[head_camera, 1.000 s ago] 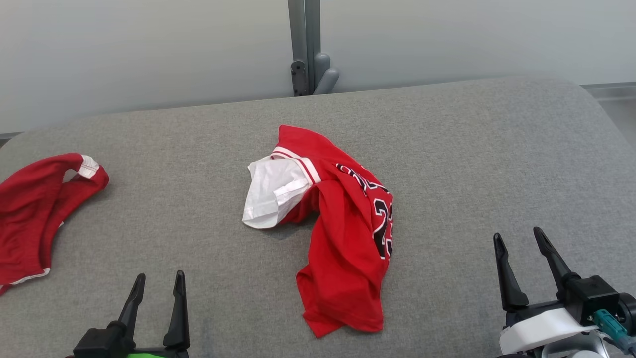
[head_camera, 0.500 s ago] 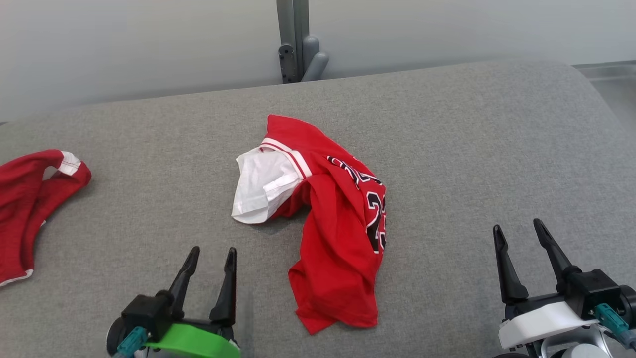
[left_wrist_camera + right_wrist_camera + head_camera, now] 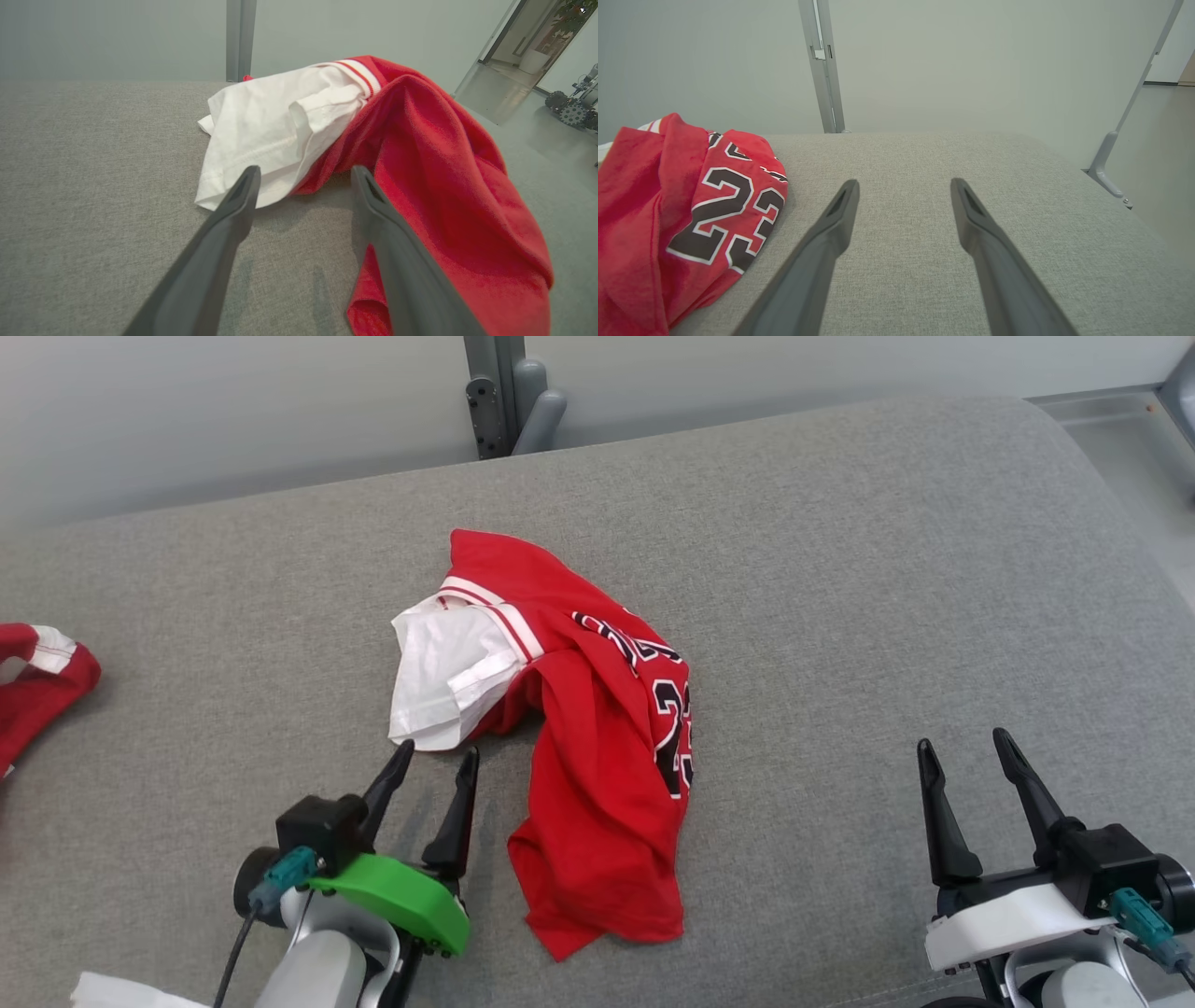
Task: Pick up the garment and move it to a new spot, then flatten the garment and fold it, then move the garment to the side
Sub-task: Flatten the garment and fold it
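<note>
Head view: a crumpled red-and-white cloth jersey point(image 3: 597, 728) lies centrally on the grey fabric-covered table point(image 3: 840, 569). The left tool point(image 3: 438, 750), wide open and empty, sits just beside its white part (right tool point(image 3: 963, 740) likewise, well apart). Pinching one loose layer risks the cloth slipping free.

Garment point(image 3: 597, 728) heaped at centre of padded table point(image 3: 887, 569), left gripper point(image 3: 439, 749) just before its near-left edge, right gripper point(image 3: 963, 738) well apart to its right, second garment point(image 3: 33, 686) at table's far left edge, post point(image 3: 495, 383) behind table.
</note>
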Motion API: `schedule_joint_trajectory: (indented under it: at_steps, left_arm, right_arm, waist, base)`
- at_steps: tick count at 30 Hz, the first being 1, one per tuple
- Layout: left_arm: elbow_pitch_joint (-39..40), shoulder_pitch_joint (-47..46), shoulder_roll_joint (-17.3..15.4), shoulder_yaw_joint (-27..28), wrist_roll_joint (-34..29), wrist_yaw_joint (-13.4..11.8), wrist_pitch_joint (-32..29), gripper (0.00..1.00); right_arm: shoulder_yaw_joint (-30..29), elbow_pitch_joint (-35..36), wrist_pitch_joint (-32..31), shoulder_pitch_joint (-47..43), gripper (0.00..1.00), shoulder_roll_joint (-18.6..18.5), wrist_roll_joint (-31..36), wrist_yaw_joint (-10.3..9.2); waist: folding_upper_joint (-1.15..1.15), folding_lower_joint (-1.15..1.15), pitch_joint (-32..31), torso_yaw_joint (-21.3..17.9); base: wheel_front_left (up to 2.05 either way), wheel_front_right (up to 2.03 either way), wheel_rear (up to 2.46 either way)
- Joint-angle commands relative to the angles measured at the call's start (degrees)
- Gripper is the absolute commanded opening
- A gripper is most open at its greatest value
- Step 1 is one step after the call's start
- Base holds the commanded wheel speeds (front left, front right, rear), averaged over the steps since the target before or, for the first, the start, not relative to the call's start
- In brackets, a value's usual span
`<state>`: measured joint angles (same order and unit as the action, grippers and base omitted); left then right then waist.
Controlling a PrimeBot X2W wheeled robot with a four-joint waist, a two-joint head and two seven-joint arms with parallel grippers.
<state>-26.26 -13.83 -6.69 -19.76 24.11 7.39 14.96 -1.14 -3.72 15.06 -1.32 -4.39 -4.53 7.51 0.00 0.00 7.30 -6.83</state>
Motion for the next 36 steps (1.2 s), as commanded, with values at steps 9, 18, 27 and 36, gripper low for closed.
schedule_joint_trajectory:
  at_steps: [9,18,27,36]
  left_arm:
    - [-9.78,-8.56,-1.02,-1.75,0.88,0.16,0.14,1.0]
    - [-11.78,-12.56,-2.47,-4.8,3.26,0.16,0.27,0.0]
    - [-2.79,-13.66,-4.56,2.08,0.4,-1.19,0.25,0.0]
    - [7.96,-16.0,-5.1,10.1,-5.59,-2.34,0.26,0.0]
  right_arm:
    - [-0.26,-0.34,0.18,1.33,1.0,0.51,-0.49,-0.04]
    - [-0.35,-0.49,0.18,1.49,1.0,0.85,-0.77,-0.04]
    - [-0.69,-0.35,0.18,0.81,1.0,0.63,-0.66,-0.04]
    - [-0.32,-0.77,0.18,1.01,1.0,0.44,-0.53,-0.04]
  waist:
    - [0.0,0.0,1.48,-2.11]
    - [0.0,0.0,1.68,-2.52]
    - [0.0,0.0,1.04,-2.33]
    - [0.0,0.0,0.19,-1.99]
  base:
    - [0.0,0.0,0.0]
    - [0.0,0.0,0.0]
    - [0.0,0.0,0.0]
    - [0.0,0.0,0.0]
